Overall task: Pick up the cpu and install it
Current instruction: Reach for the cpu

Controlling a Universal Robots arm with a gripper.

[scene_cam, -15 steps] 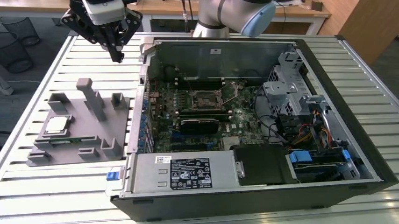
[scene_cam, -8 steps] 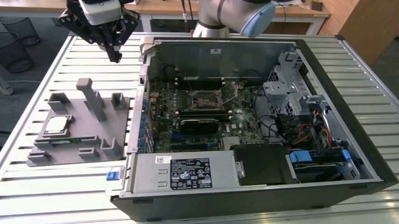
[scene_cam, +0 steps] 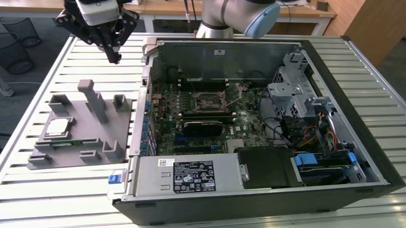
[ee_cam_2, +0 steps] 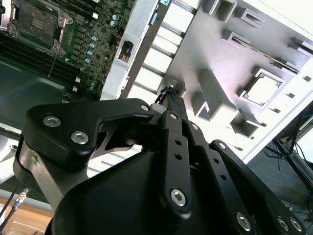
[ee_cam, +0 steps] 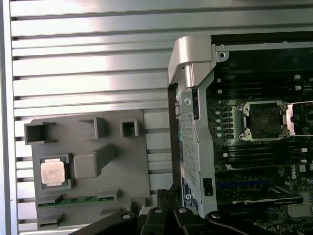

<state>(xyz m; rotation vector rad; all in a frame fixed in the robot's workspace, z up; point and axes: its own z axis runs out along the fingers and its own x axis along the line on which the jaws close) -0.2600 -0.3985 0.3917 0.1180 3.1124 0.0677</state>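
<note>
Exterior view has my tool (scene_cam: 115,56) hanging high over the slatted table (scene_cam: 63,192), beyond the far end of the grey fixture plate (scene_cam: 63,160) and just off the corner of the open computer case (scene_cam: 147,85). Its fingers look drawn together at the tip, with nothing clamped between them. The cpu (scene_cam: 59,127) is well apart from the tool. It lies flat in a square recess on the fixture plate, metal lid up, with a green memory stick (scene_cam: 62,141) in a slot just beside it. In the first wrist view the cpu (ee_cam: 52,172) shows a pale rim around a shiny top, and low walls hug its sides. Inside the case, the motherboard socket (scene_cam: 208,101) sits uncovered with its metal frame swung back. I judge the chip to be light, stiff and thin, with a smooth lid that would slip under a loose pinch. Its underside is probably delicate, so I would take it by two opposite edges of the rim and keep it level. The recess walls leave little room for fingers.
</note>
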